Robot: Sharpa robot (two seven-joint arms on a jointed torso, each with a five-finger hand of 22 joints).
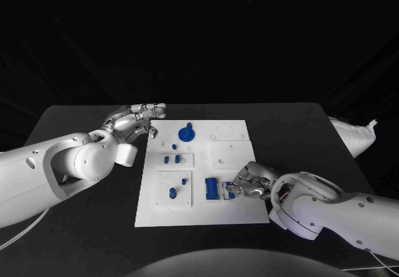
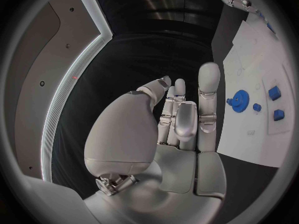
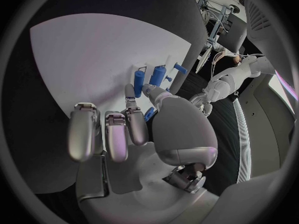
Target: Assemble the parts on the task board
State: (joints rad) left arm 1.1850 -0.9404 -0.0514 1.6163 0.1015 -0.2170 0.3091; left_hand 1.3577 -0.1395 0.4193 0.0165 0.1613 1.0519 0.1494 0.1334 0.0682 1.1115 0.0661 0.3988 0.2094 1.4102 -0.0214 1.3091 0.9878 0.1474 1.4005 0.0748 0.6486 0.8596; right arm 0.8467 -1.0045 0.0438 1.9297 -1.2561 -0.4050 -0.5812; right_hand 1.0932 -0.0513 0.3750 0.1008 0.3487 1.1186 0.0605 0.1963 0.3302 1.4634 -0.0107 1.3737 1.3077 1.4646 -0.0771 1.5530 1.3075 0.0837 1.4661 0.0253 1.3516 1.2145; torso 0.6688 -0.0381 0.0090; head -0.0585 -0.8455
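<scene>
- Task board (image 1: 237, 213), a white plate, lies in the middle of the black counter (image 1: 83, 124), its long sides running from the near edge toward the far edge.
- Blue gear-shaped part (image 1: 187, 134) stands on the board near its far-left corner; the left wrist view shows it too (image 2: 239, 99).
- Two small blue pegs (image 1: 171, 159) sit in a raised white block on the left side of the board, about halfway along.
- Another small blue piece (image 1: 173, 192) stands in a larger white block nearer the near-left corner.
- A blue rectangular block (image 1: 212, 188) lies toward the board's right side, close to the near edge.
- Right hand (image 1: 252, 180) rests at the board's right edge, just beside that block. Its fingers (image 3: 132, 125) curl down around a small blue part (image 3: 149, 114), which it grasps against the board.
- Left hand (image 1: 133, 122) hovers over the counter just off the board's far-left corner, released, its fingers (image 2: 208, 87) apart and nearly straight, holding nothing.
</scene>
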